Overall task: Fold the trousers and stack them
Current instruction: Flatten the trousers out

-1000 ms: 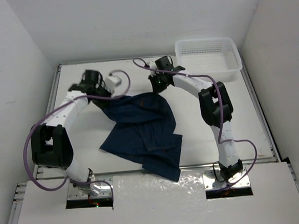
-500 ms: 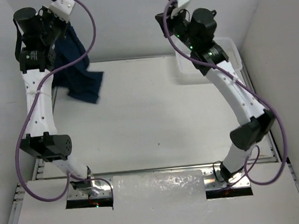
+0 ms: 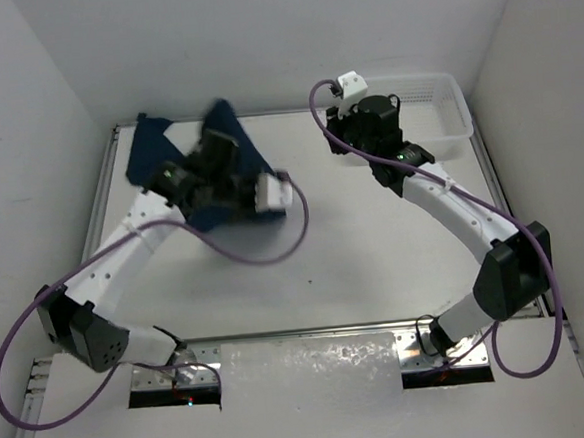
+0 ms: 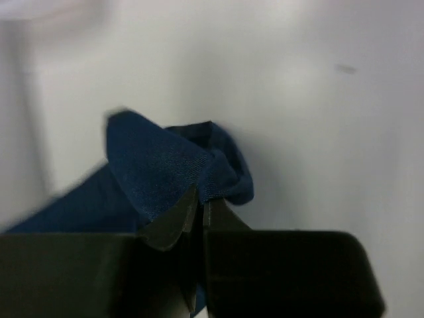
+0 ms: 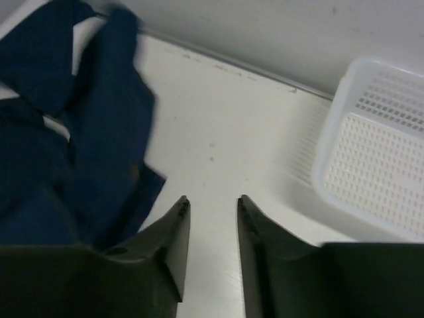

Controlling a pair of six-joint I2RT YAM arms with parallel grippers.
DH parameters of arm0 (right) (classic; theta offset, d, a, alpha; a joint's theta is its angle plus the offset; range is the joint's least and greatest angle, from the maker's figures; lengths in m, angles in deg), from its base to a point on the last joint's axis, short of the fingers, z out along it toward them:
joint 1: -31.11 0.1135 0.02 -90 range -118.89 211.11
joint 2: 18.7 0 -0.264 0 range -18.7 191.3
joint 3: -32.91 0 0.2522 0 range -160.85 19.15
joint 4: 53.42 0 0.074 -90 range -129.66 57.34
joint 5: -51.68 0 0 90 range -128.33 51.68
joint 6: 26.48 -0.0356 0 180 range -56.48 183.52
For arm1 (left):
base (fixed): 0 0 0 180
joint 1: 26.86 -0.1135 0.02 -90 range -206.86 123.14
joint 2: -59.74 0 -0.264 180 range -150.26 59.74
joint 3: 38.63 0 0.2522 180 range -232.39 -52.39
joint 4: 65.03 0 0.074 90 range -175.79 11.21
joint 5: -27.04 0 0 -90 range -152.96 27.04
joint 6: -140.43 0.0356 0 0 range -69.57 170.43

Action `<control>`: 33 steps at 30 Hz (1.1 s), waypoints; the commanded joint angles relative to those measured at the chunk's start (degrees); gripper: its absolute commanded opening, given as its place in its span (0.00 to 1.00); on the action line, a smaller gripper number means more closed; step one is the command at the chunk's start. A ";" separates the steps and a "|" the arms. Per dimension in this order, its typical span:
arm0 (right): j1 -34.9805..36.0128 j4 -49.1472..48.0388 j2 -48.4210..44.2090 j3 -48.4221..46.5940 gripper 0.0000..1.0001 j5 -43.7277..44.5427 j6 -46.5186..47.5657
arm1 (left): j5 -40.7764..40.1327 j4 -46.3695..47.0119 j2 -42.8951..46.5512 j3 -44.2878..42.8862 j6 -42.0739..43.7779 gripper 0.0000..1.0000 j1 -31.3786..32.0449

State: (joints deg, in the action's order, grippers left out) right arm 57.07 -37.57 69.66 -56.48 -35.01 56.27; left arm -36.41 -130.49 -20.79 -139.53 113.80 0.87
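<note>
The left pincer (image 4: pixel 201 199) is clenching a bunched fold of the dark navy trousers (image 3: pixel 157 153), which are lying heaped at the far left of the tabletop (image 3: pixel 375 253), while the right pincer (image 5: pixel 210 202) is hovering released, gripping nothing, near the white mesh basket (image 3: pixel 447 146).

A white plastic mesh basket (image 3: pixel 453 117), rectangular with a thick smooth rim, stands upright at the far right corner of a flat white tabletop (image 3: pixel 375 263). Its floor and sides are perforated in a fine grid. Plain white walls (image 3: pixel 260 41) enclose the table on the left, far and right sides. A glossy white sheet (image 3: pixel 312 363) lies along the near edge.
</note>
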 commanded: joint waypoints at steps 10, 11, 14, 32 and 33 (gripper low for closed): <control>-0.20 10.19 1.63 1.91 0.65 -2.25 -7.60 | -17.06 -4.92 14.96 22.64 -4.90 1.00 0.88; -0.20 11.35 2.43 1.29 0.61 -2.34 -8.39 | -13.92 -2.64 14.79 20.79 -9.97 1.00 -2.21; -0.20 12.94 4.02 1.54 0.43 -3.05 -9.62 | -12.40 5.46 11.20 14.73 -21.14 0.96 -16.09; -0.29 21.37 11.56 4.11 0.86 0.73 -17.36 | -26.28 16.02 -34.69 1.00 -43.34 0.99 -37.75; -0.29 21.73 13.05 3.40 0.86 0.73 -18.67 | -26.28 16.54 -35.30 1.52 -43.34 0.99 -37.66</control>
State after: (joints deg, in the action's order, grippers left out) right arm 57.07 -18.93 78.88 -49.88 -35.52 41.63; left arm -59.58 -119.32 -56.70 -135.13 72.23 -36.35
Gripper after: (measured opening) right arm 0.864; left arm 0.993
